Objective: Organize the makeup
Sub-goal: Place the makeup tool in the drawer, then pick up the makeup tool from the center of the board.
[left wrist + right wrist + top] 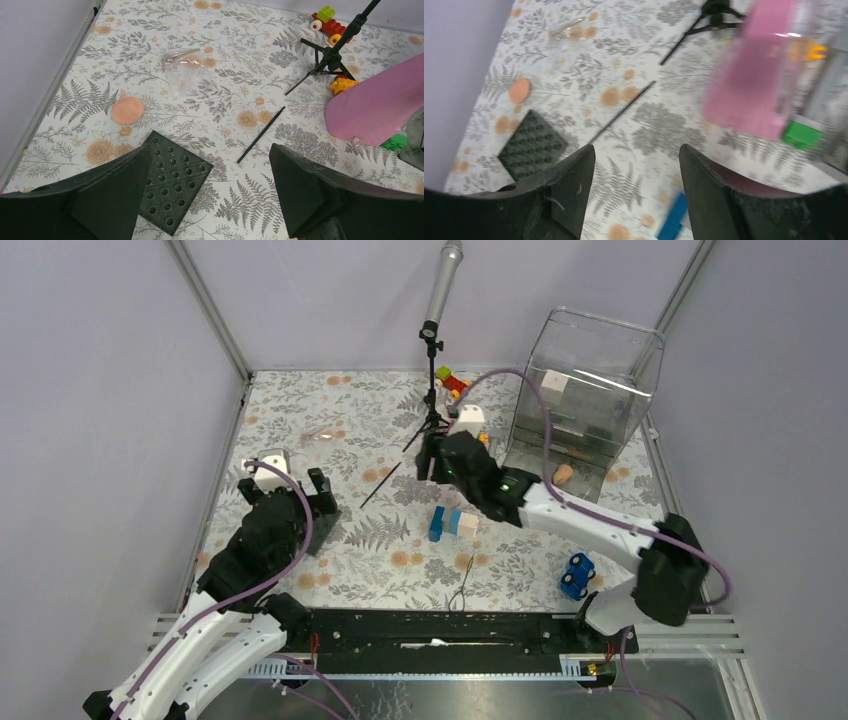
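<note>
A thin black pencil (pixel 381 485) lies on the floral mat between my grippers; it also shows in the left wrist view (pixel 261 134) and the right wrist view (pixel 621 112). A flat dark studded square (pixel 172 180) lies under my left gripper's left finger. A peach round sponge (pixel 127 110) lies to its far left. Another peach sponge (pixel 563 473) lies in the clear organizer (pixel 585 390). My left gripper (pixel 210 148) is open and empty above the mat (pixel 310 498). My right gripper (pixel 636 150) is partly open and empty, near the stand (pixel 428 458).
A black microphone stand (pixel 432 390) rises mid-back. A pink object (pixel 380 105) and a green block (pixel 395 141) sit right of the pencil. Blue and white blocks (pixel 450 523), a blue toy car (pixel 577 575), a red-green toy (pixel 450 380) and clear plastic wrap (pixel 182 60) lie about.
</note>
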Controlling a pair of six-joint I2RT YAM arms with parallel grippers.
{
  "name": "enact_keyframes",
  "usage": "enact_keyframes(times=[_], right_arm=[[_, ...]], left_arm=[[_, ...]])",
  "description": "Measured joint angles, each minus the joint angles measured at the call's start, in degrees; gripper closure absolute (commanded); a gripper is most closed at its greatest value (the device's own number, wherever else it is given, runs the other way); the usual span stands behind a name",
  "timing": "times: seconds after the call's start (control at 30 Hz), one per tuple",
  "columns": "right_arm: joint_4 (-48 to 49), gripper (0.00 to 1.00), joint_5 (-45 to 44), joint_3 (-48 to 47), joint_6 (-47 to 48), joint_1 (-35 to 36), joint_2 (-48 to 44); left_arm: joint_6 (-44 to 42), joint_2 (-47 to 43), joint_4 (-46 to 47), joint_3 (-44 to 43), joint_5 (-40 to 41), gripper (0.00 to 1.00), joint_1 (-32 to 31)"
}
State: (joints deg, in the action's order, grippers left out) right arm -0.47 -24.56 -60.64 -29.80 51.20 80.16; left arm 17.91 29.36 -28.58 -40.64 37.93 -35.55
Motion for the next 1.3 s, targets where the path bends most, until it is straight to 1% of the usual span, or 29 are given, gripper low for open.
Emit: enact_keyframes(times=[0.17,0.3,0.57,0.67,0.73,0.87,1.07,1.3], right_arm=[[-5.9,0.27,0.4,-16.8,-6.0,2.3,16.4],[-15.3,0.27,1.2,-34.1,-9.7,3.1,31.5],[-39.2,0.25,-1.2,-71.1,-13.4,3.3,59.3],[-44.5,0.27,-1.4,-79.1,-13.9,3.3,65.9],[-46.5,0.30,-1.5,-80.2,-14.3,3.3,67.9],[-49.1,0.34,-1.5,-79.6,-15.0,3.3,69.3],[-49.6,0.40,-1.5,-79.5,-14.9,3.3,69.7],[-50.0,0.40,-1.9,-79.5,-13.6,3.3,71.0]], left_arm=[[0.0,0.0,0.0,0.0,0.0,0.02,0.0],[0.0,-0.2,0.0,0.0,0.0,0.02,0.0],[0.0,-0.2,0.0,0.0,0.0,0.02,0.0],[0.0,-0.2,0.0,0.0,-0.1,0.02,0.0],[0.0,-0.4,0.0,0.0,-0.2,0.02,0.0],[0.0,-0.5,0.0,0.0,-0.3,0.02,0.0],[0.0,-0.5,0.0,0.0,-0.6,0.02,0.0],[-0.1,-0.5,0.0,0.0,-0.7,0.02,0.0]])
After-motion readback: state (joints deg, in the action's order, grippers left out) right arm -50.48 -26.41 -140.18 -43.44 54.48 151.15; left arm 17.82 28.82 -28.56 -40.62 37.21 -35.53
